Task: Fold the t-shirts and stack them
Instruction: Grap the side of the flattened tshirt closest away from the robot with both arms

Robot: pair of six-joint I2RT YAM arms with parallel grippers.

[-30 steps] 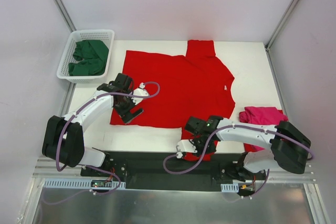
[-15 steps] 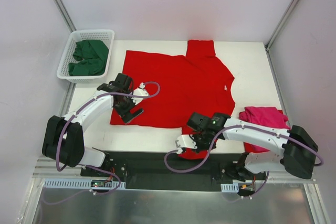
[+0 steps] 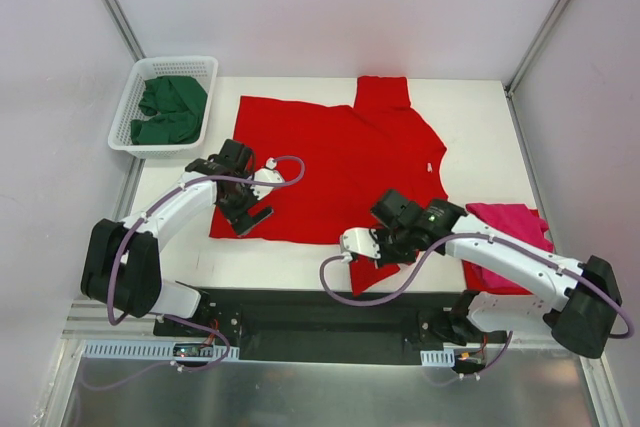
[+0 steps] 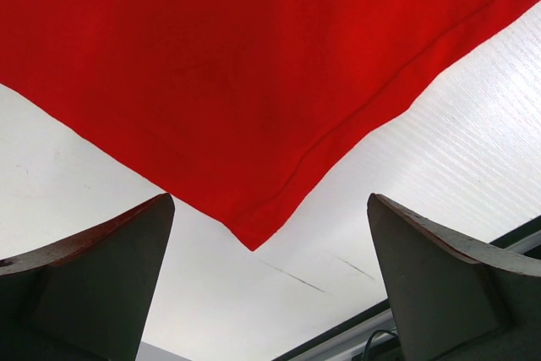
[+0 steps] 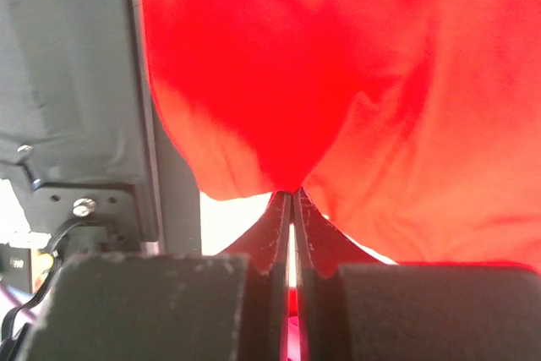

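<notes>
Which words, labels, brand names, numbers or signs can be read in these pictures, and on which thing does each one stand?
None can be read.
The red t-shirt, the pink t-shirt, the green t-shirts and the white basket are plain, with no print.
Any marks on the small boards at the arm bases are too small to read.

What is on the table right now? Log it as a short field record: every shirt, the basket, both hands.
red t-shirt: spread flat on the white table, near sleeve pinched
pink t-shirt: bunched at the right edge
green t-shirts: crumpled inside the basket
basket: white lattice, far left corner
left hand: open, above the red shirt's near-left hem corner, holding nothing
right hand: shut on the red shirt's near sleeve
folded so far: none visible
</notes>
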